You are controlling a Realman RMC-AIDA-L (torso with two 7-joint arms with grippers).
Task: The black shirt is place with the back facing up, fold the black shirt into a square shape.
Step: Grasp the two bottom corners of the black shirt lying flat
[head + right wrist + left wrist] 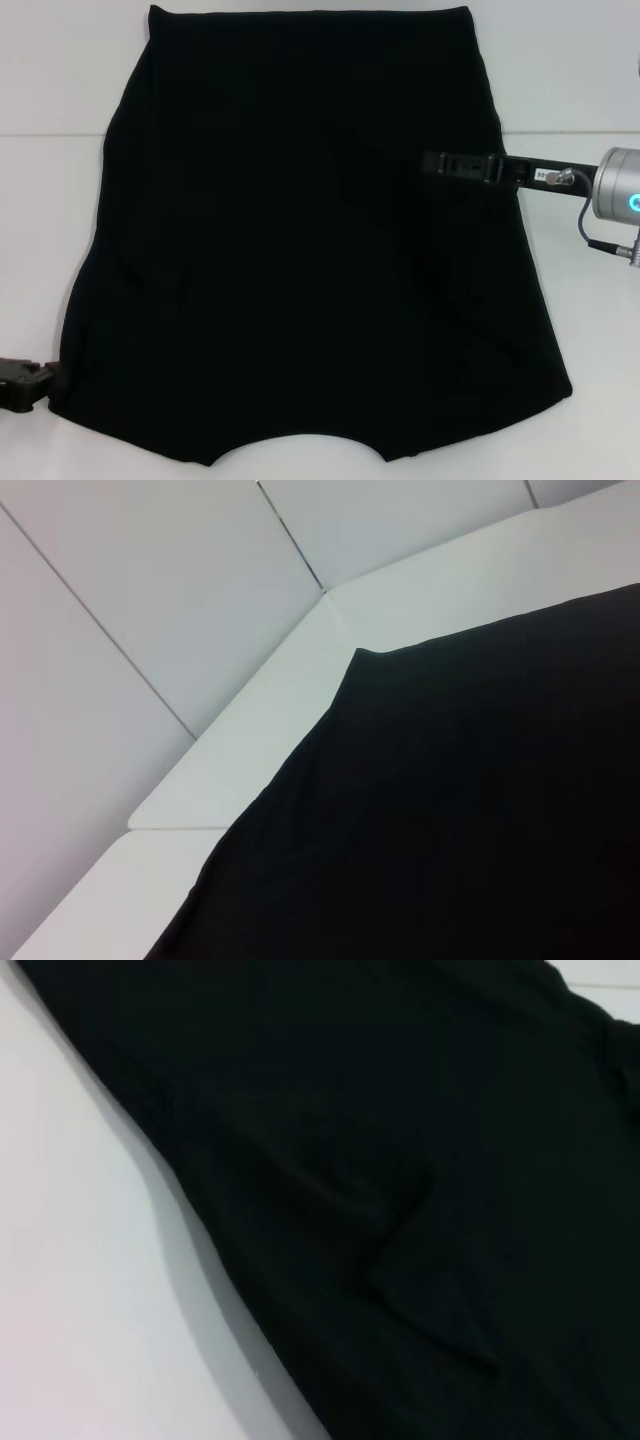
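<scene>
across the white table (40,150) the black shirt (300,260) lies spread flat, its curved neckline at the near edge. the right end effector (440,162) reaches over the shirt's right side; the left end effector (25,383) sits at its near left corner. i cannot tell whether either is spread or pressed together.

Black shirt (400,1160) fills most of the left wrist view, plain matte fabric, no print. Its edge runs diagonally across the frame, a soft shadow along it on the white table (90,1300). Table surface bare and smooth beside the cloth. Faint creases in the fabric: one fold line bends near mid-frame, and more low ripples run off from it. Small strip of white table also shows past the shirt at one corner. No gripper fingers visible here.
</scene>
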